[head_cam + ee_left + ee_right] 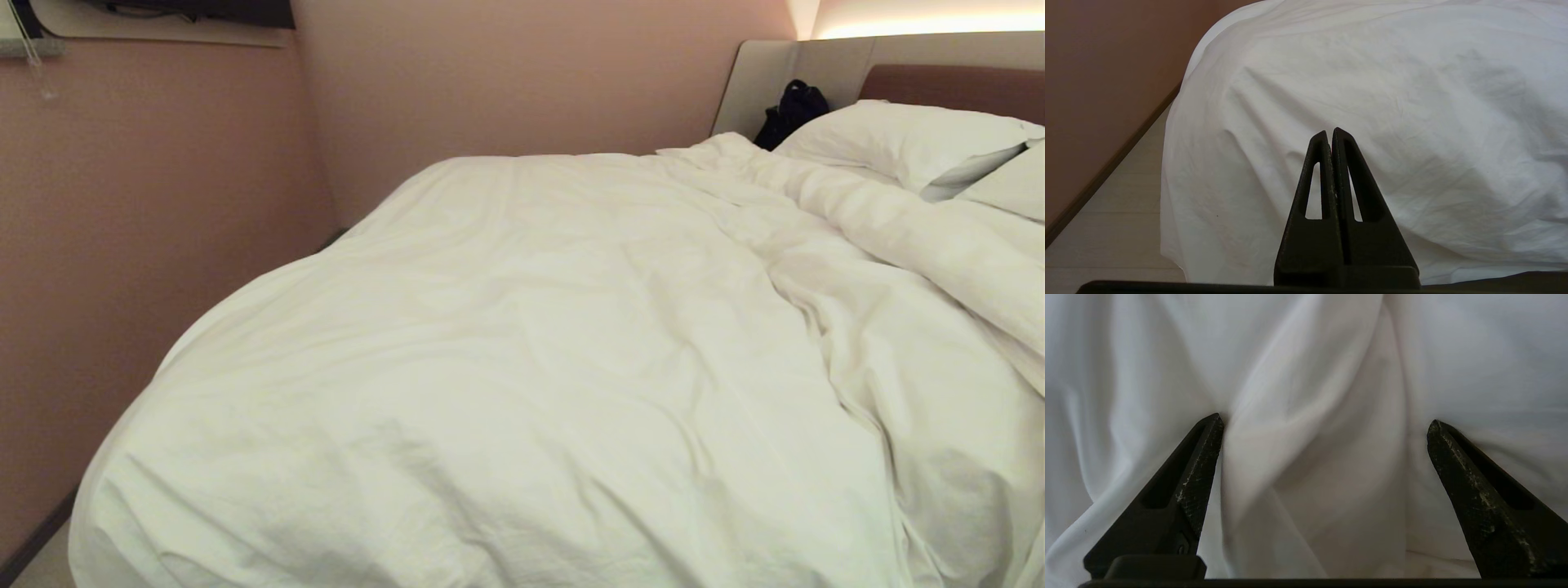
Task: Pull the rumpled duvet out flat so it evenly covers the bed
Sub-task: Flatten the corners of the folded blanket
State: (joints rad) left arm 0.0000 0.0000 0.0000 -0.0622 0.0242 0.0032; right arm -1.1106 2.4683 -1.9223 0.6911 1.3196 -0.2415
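Note:
The white duvet (522, 359) lies spread over the bed, creased, with a thick rolled ridge running along its right side up to the pillows. Of the bed itself only the beige and brown headboard (939, 77) shows at the far right. Neither arm is in the head view. My left gripper (1329, 131) is shut and empty, held short of the duvet's hanging foot end (1372, 122). My right gripper (1325, 422) is wide open, close against the duvet, with a raised fold of cloth (1306, 457) standing between its fingers (1202, 465); the fingertips touch the cloth.
Two white pillows (906, 139) lean at the headboard, with a black bag (790, 110) beside them. A pink wall (122, 245) runs close along the bed's left side. A narrow strip of pale floor (1118, 212) lies between that wall and the bed.

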